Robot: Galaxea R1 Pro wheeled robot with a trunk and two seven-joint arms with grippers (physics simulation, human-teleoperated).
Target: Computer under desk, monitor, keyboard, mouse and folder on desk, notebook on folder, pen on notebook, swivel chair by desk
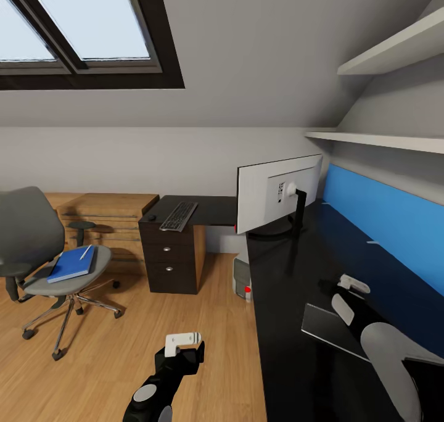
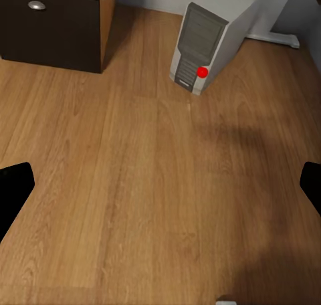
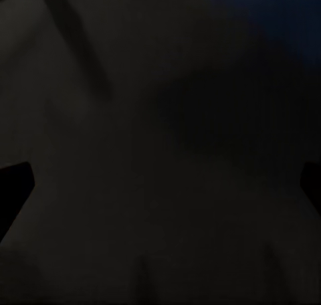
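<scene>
Fetching the folder (image 1: pixel 72 264) from the chair (image 1: pixel 37 249) looks next: both jaws open, empty, left gripper (image 1: pixel 183 342) over floor, right gripper (image 1: pixel 348 292) over bench (image 1: pixel 290 348); approach low, pinch the folder's edge so pen (image 1: pixel 86 252) stays put.

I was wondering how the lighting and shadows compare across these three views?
Head view: bright, even daylight from the skylight, soft shadows under the swivel chair. Left wrist view: well lit, sharp, with a faint broad shadow on the wooden floor near the computer. Right wrist view: almost black, little contrast, just the dark desk surface and a bluish tint in one corner.
</scene>
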